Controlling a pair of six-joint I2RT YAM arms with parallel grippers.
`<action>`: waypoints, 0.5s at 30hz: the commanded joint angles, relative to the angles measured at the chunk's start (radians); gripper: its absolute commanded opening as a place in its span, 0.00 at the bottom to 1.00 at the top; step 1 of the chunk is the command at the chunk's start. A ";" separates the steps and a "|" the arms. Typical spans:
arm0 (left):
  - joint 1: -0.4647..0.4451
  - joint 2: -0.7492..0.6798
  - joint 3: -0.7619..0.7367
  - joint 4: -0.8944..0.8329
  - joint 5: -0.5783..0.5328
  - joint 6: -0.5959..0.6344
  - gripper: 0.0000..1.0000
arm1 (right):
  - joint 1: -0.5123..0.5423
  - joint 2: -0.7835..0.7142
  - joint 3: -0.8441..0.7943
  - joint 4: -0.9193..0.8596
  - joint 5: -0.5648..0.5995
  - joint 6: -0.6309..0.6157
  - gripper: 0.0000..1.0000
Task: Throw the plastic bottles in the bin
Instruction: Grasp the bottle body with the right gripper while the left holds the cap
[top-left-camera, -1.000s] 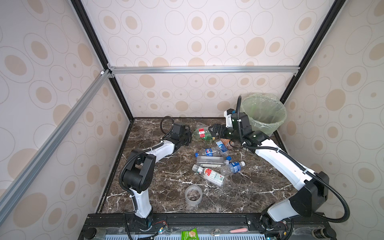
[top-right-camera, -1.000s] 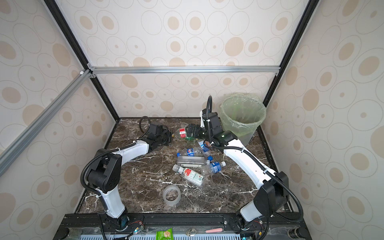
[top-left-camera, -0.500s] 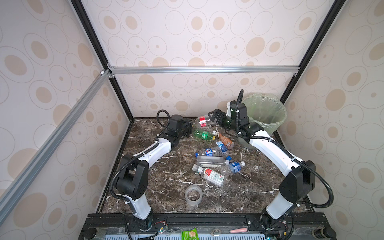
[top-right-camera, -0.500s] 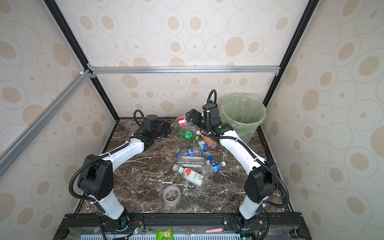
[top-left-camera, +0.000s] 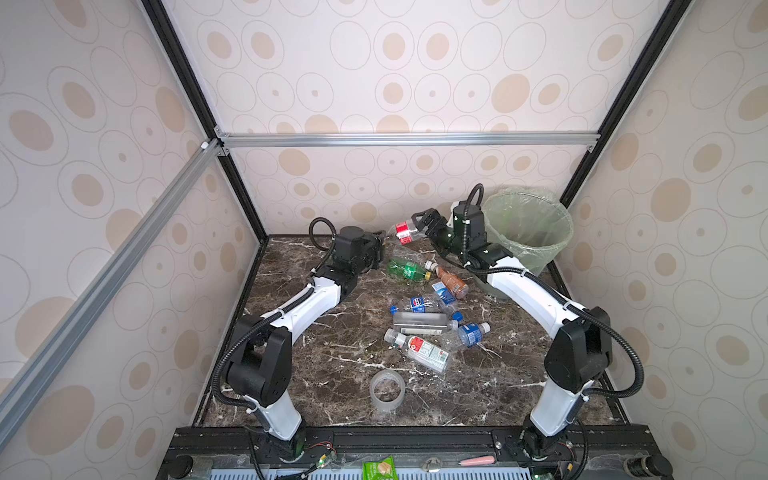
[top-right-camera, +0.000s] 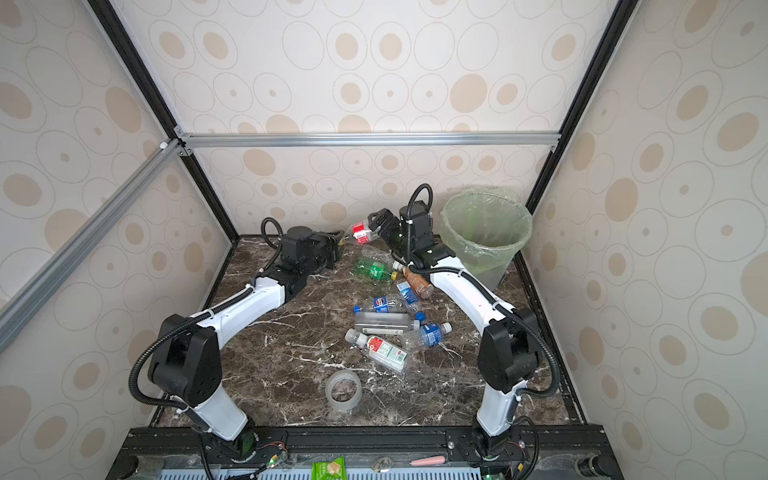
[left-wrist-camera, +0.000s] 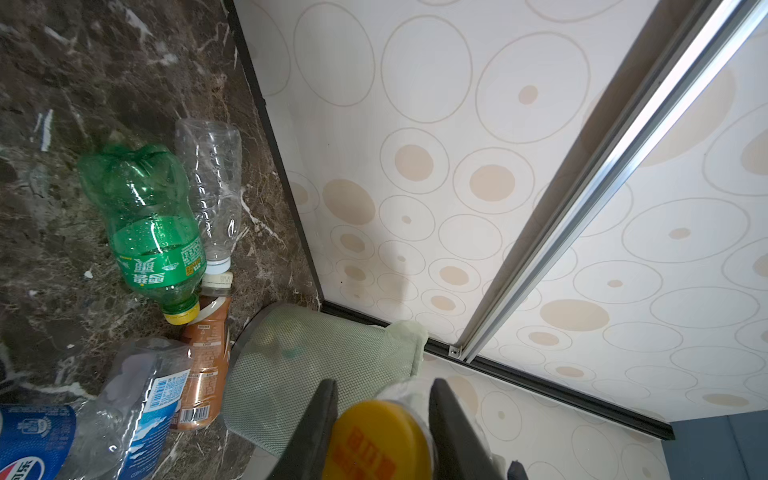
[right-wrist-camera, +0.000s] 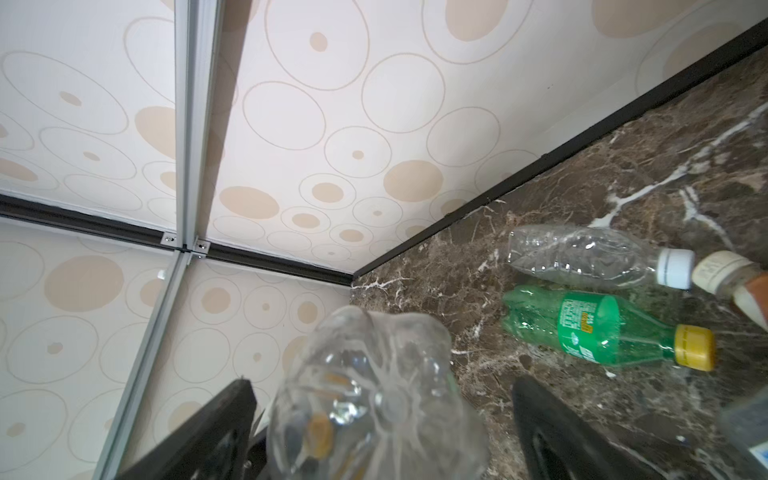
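Between the fingers (right-wrist-camera: 224, 424) of the right pincer (top-left-camera: 422, 223) a red-labelled bottle (top-left-camera: 404, 231) is gripped and held clear of the desk (top-left-camera: 332, 374); the jaws are spread wide around its body, and its lobed end is pointed toward the wrist. The left pincer (left-wrist-camera: 383, 382) is closed tight on a yellow-capped bottle (left-wrist-camera: 378, 440), of which little besides the cap is shown. The two pincers are held near each other, with their tips turned toward one another. Just behind the right pincer's wrist, on the side away from the left pincer, the bin (top-left-camera: 536, 249) is stood upright, with a pale green liner folded over its rim. Below and between the pincers a green bottle (top-left-camera: 405, 269), a clear bottle (right-wrist-camera: 582, 257) and a brown bottle (top-left-camera: 451, 282) are laid on their sides, close together on the desk. Farther from both pincers, toward the arm bases, a heap of bottles (top-left-camera: 419, 322) is seen, blue and red-and-white labels being mixed in it. Beyond that heap, farthest from the pincers, a tape ring (top-left-camera: 386, 390) is set on the desk, apart from every bottle.
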 joint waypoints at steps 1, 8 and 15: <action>-0.014 -0.035 0.013 0.025 -0.026 -0.026 0.23 | 0.013 0.025 0.028 0.089 0.001 0.078 0.91; -0.020 -0.050 0.003 0.007 -0.043 -0.022 0.24 | 0.030 0.038 0.055 0.072 0.021 0.072 0.67; -0.021 -0.056 -0.017 0.020 -0.044 -0.020 0.31 | 0.033 0.036 0.081 0.018 0.024 0.029 0.44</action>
